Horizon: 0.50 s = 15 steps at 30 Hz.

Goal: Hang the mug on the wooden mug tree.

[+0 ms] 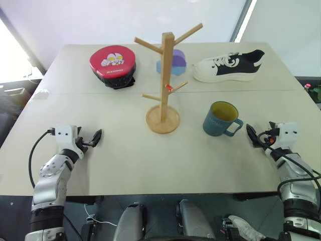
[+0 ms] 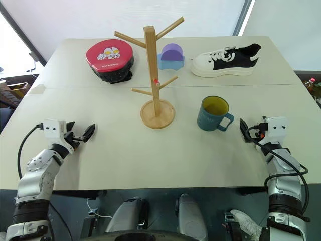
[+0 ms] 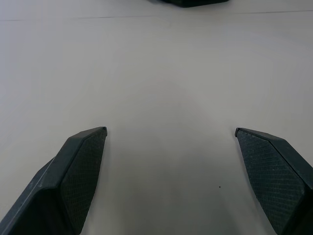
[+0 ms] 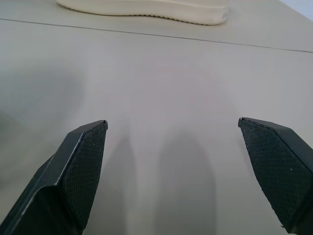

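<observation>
The teal-blue mug (image 1: 219, 119) with a yellow inside stands upright on the table (image 1: 150, 160), right of centre, its handle turned toward the near right. The wooden mug tree (image 1: 164, 80) stands just left of it at the table's middle, with bare angled pegs, a round base and a small red mark. My right gripper (image 1: 253, 136) hovers low, a short way right of the mug's handle, open with nothing between its fingers (image 4: 80, 161). At the near left my left gripper (image 1: 96, 135) is open too, with bare tabletop between its fingers (image 3: 83, 161).
At the far side of the table lie a red round pad (image 1: 113, 63) with a cartoon print, a purple and blue object (image 1: 176, 61) behind the tree, and a black-and-white sneaker (image 1: 228, 67). A seam crosses the tabletop behind the tree's base.
</observation>
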Each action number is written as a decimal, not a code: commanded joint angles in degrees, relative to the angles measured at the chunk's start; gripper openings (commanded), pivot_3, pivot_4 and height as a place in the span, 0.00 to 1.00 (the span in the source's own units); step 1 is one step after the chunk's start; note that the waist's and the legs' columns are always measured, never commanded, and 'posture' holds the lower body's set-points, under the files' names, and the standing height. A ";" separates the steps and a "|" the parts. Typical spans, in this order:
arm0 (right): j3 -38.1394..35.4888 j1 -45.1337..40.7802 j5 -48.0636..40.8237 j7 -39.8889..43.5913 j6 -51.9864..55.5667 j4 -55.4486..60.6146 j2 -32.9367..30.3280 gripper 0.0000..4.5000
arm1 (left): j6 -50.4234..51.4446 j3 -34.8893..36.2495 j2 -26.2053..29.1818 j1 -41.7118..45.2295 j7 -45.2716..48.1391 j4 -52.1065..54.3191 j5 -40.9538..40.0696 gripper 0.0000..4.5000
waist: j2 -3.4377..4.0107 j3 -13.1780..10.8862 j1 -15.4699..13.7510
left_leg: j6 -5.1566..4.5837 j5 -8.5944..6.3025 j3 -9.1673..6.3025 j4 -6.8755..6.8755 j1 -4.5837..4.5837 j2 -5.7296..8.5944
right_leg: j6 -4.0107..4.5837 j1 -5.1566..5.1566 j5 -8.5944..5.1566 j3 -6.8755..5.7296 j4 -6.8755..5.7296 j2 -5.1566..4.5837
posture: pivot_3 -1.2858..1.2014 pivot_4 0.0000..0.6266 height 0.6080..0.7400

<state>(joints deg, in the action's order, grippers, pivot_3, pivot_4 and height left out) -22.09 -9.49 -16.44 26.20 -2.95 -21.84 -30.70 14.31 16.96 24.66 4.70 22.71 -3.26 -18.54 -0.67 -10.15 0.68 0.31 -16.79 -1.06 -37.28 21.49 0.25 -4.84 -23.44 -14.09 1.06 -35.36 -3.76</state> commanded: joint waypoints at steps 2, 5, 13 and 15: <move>-0.59 -0.18 0.11 -0.29 -1.12 0.80 -0.31 0.99 | -0.69 0.22 0.25 0.58 0.06 2.35 0.09 1.00 | 0.00 0.00 0.00 | 0.00 0.00 0.00 0.00 0.00 0.00 | 0.00 0.00 0.00 0.00 0.00 0.00 | 0.52 0.24 0.96; -0.78 0.33 -0.03 -0.28 -0.93 1.57 -0.39 0.99 | -0.40 0.25 0.33 0.75 -0.16 2.27 0.15 1.00 | 0.00 0.00 0.00 | 0.00 0.00 0.01 0.00 0.00 0.01 | -0.01 0.00 0.01 0.00 0.00 0.00 | 0.52 0.24 0.96; -1.22 2.65 -0.60 -0.21 -0.39 3.92 -0.54 0.99 | -0.69 -0.80 0.30 0.73 0.82 2.98 0.35 1.00 | 0.00 0.00 -0.02 | 0.00 0.00 0.02 -0.01 0.00 0.01 | -0.03 0.01 0.02 0.01 0.00 0.01 | 0.52 0.24 0.96; -1.35 3.39 -0.83 -0.28 0.03 5.11 -0.57 0.99 | -0.75 -1.21 0.24 0.81 1.70 3.72 0.03 1.00 | 0.00 0.00 -0.03 | 0.00 0.00 0.02 -0.01 -0.01 0.01 | -0.03 0.00 0.02 0.01 -0.01 0.01 | 0.52 0.24 0.96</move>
<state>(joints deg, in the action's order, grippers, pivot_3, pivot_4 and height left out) -22.00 -6.31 -16.52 26.16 -2.75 -19.85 -30.71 14.35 16.03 24.62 4.99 23.68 -2.35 -18.13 -0.67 -10.15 0.66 0.31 -16.78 -1.05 -37.29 21.48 0.26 -4.88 -23.44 -14.07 1.06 -35.38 -3.75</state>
